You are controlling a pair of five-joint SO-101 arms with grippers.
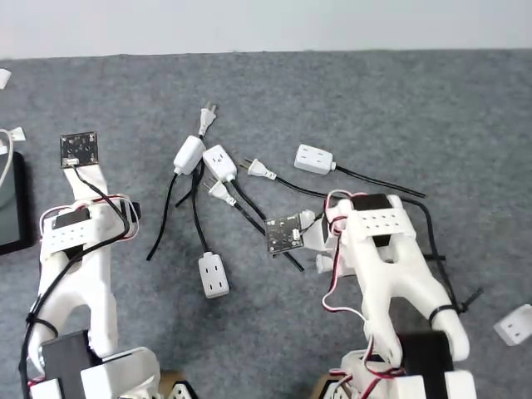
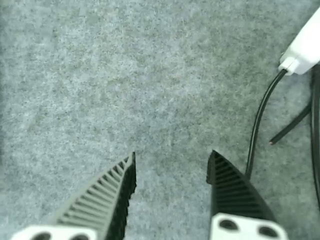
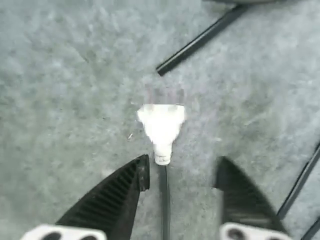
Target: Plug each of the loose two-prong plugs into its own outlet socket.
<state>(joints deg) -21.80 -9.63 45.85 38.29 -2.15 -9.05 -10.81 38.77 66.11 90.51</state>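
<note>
Early stage of the task. On the grey felt-like worktop [image 1: 399, 100], the high view gives the layout. One white two-prong plug on a black cord [image 1: 261, 170] lies loose, its prongs turned toward a white outlet socket block [image 1: 219, 162] but short of it. A second loose white plug [image 1: 220, 193] lies just beside that block. Two further white socket blocks [image 1: 314, 159] [image 1: 213, 275] lie apart with nothing in them. None of these plugs appears seated, so the insertions seem still to be made. The wrist views supply the gripper states. The right gripper [image 3: 183, 159] has its fingers spread, holding nothing, astride the black cord of a white plug body [image 3: 161, 125] lying flat just ahead. The left gripper [image 2: 172, 154], also spread, hangs over bare worktop, near a thin black cord [image 2: 260, 115].
</note>
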